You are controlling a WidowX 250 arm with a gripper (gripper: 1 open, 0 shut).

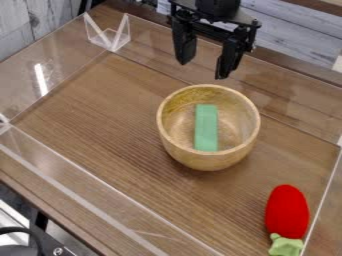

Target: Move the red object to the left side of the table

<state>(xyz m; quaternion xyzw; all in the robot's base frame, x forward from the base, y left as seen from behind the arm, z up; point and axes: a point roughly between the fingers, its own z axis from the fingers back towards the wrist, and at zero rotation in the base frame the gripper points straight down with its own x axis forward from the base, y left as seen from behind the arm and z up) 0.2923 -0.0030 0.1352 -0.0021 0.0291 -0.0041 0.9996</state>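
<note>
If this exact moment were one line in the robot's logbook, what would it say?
gripper: open, empty, above far side of table | red object: near right corner, untouched | green block: in wooden bowl | move: not begun

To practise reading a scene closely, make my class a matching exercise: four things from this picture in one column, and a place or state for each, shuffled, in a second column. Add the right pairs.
Column one:
1. red object
2. green block
3. wooden bowl
4. end effector

Column two:
A. open, hanging above the far part of the table
B. lying inside the bowl
C. near the right front corner of the table
D. standing in the middle of the table

Right pairs: 1-C, 2-B, 3-D, 4-A
</note>
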